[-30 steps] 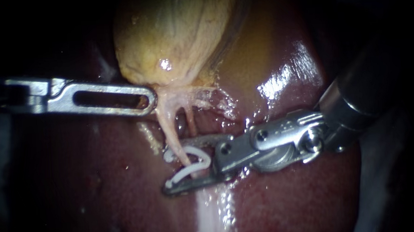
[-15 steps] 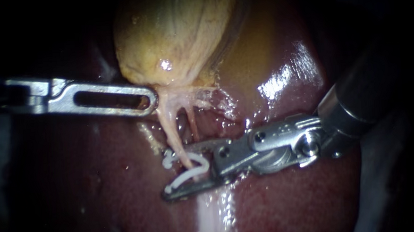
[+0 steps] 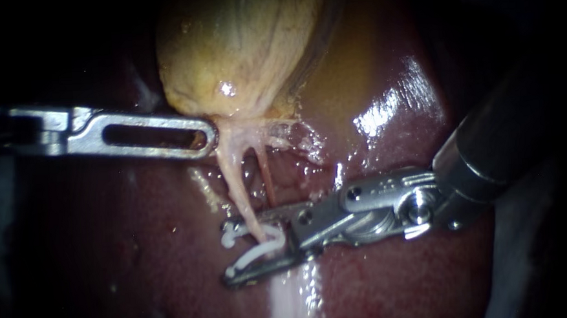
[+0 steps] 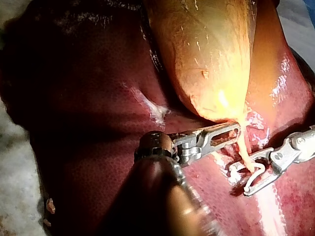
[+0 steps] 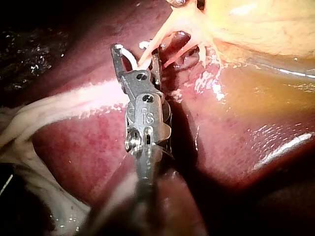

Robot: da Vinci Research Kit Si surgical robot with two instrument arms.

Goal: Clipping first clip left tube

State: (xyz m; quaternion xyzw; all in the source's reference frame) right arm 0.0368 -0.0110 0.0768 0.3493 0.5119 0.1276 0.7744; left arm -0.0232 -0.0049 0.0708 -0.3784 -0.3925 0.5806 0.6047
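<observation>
Endoscope view | step: clip closure on left tube [image 3: 233,181], which runs from gallbladder [image 3: 239,51] toward near side | right instrument [image 3: 227,252] end effector pinches white clip [image 3: 256,252], part-spread astride that tube | left instrument [image 3: 208,138] at gallbladder base | next, likely: squeeze fully, tube centred.

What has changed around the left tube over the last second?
My right instrument has kept its jaws about as far apart, the white clip still open around the left tube, and has slipped slightly away from the gallbladder. My left instrument, the gallbladder and the liver stayed put.
</observation>
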